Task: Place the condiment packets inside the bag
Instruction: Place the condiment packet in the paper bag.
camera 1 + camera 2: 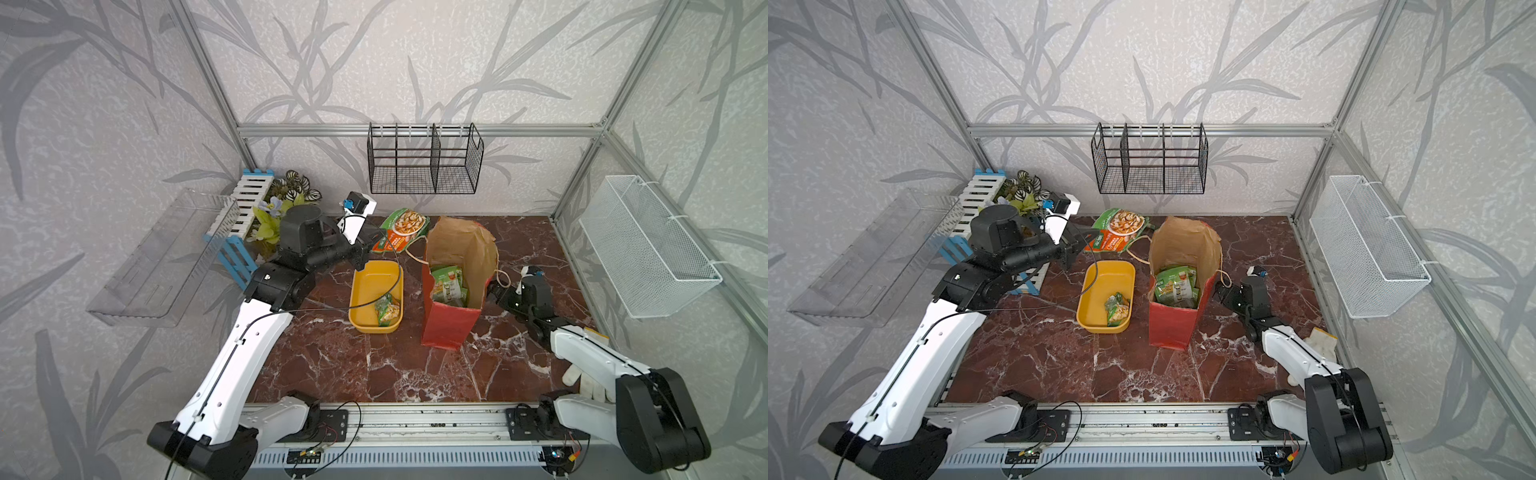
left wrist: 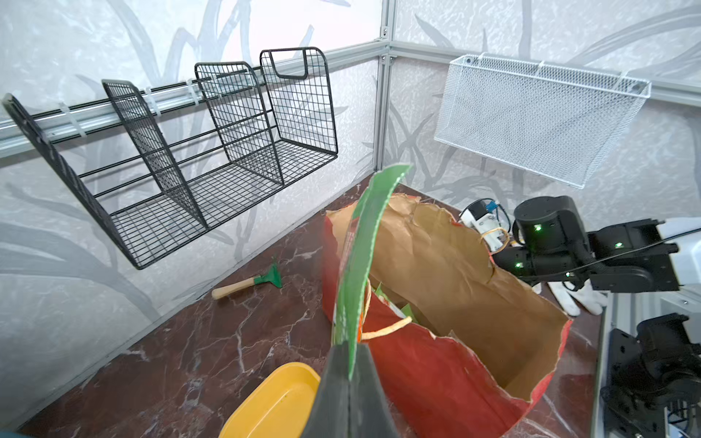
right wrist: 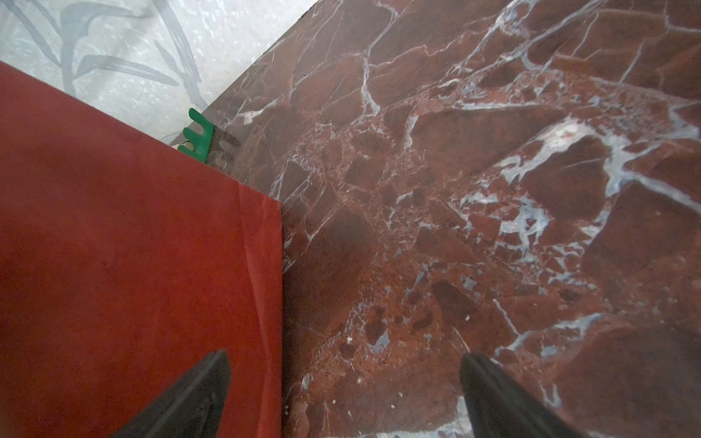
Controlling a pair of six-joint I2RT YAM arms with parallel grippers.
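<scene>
Left hand (image 2: 349,366) clamps a packet (image 1: 405,230) beside the upright bag (image 1: 444,328) on the bench (image 1: 332,365), packets (image 1: 446,284) inside. Right hand (image 1: 494,291), jaws apart, sits at its side; another packet (image 1: 388,309) lies in the tray (image 1: 368,291).

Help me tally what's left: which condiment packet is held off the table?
The large green-and-orange pouch in the left gripper; the others lie in the yellow plastic tray or the red paper bag.
</scene>
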